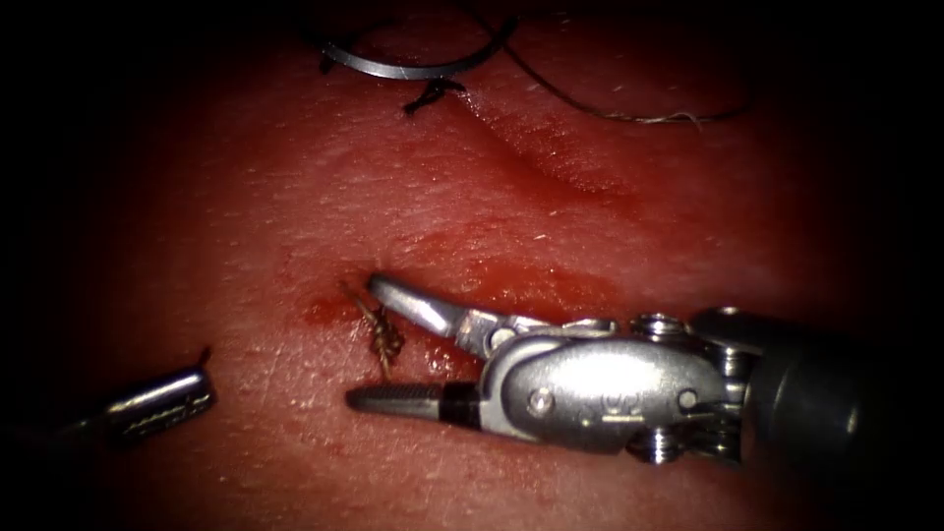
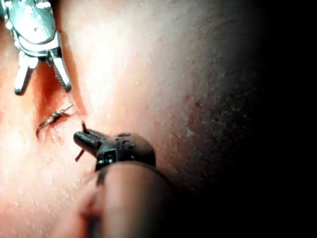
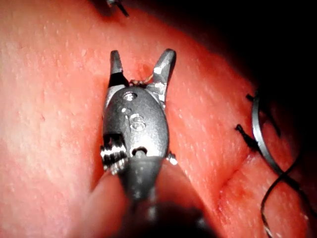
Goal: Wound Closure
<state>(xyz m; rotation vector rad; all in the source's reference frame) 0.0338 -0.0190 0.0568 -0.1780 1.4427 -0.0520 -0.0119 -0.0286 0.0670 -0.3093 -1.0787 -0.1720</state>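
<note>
Steel is seen nearest in the endoscope view, where the right arm's silver wristed tool (image 1: 379,344) enters from the right with its jaws spread wide and nothing held, the two blades standing either side of a small knot of brownish twisted thread (image 1: 382,336) tied into the moist red pork tissue (image 1: 246,226). At the left, well apart from the knot, the left arm's dark serrated tool (image 1: 167,401) is seen with its jaws closed; a short stub of thread appears beside its tip in the left wrist view, but whether it is gripped cannot be told. Farther back, the curved grey steel needle (image 1: 413,65) lies loose on the tissue surface, held by neither tool and not driven in, with a thin dark thread (image 1: 610,110) trailing off to the right past a shallow fold in the tissue. The needle is judged stiff, light and slippery under the red fluid, so it would best be taken across its body behind the point rather than at the tip. The thread is judged limp and easily frayed, and the tissue soft and yielding, to be gripped lightly if at all.
</note>
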